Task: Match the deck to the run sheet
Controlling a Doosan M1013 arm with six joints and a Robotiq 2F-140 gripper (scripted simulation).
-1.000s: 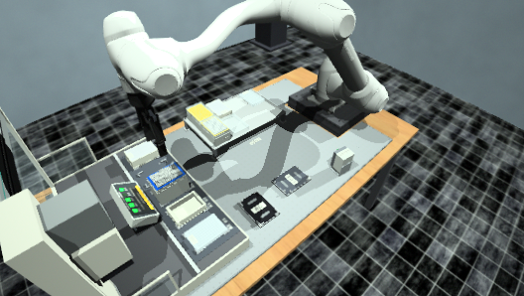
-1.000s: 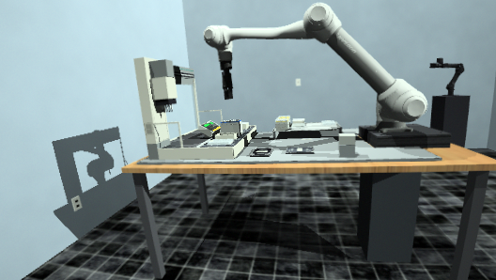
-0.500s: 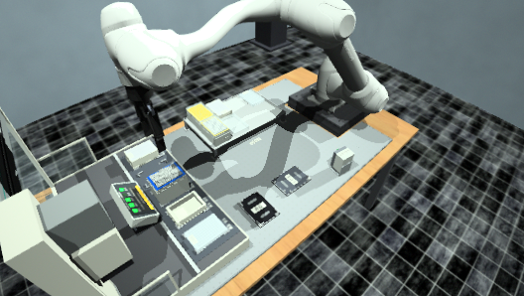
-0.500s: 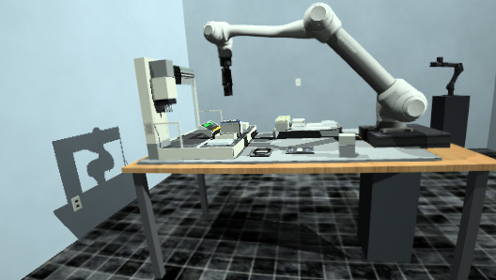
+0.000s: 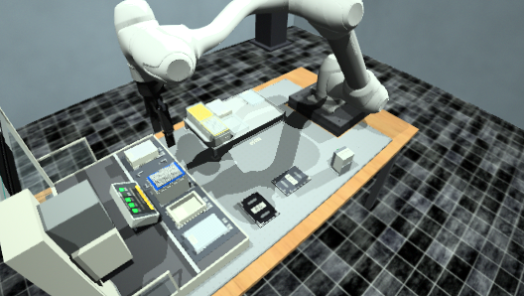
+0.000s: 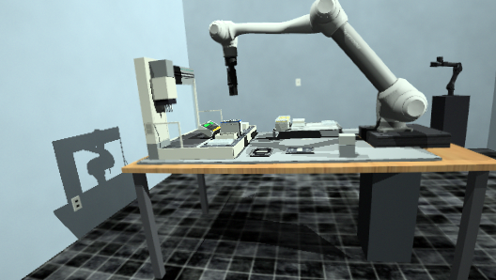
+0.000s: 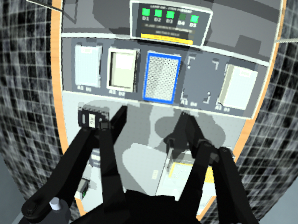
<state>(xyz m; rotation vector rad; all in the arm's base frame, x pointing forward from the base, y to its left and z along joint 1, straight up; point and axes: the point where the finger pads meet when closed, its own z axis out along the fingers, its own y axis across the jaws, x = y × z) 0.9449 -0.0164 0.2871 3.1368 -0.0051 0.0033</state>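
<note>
My gripper (image 5: 165, 130) hangs high above the table between the deck and the shelf, open and empty; it also shows in the side view (image 6: 232, 90) and the wrist view (image 7: 147, 129). The wrist view looks down on the deck row. From its left stand a lidded plate (image 7: 87, 66), an open pale reservoir (image 7: 123, 68), a blue-framed tip rack with no cover (image 7: 162, 76), a bare position (image 7: 202, 80) and a pale block (image 7: 238, 87). In the overhead view they are the plate (image 5: 204, 232), reservoir (image 5: 187, 206), tip rack (image 5: 166, 175) and block (image 5: 141, 153). Most labels are too small to read.
The shelf (image 5: 238, 121) holds several items, one with a yellow top (image 5: 200, 113). Two black nests (image 5: 291, 180) (image 5: 258, 209) lie on the mat. A small grey box (image 5: 342, 160) stands near the table's edge. A panel with green lights (image 5: 131, 204) and the handler's tower (image 6: 154, 104) stand behind the deck.
</note>
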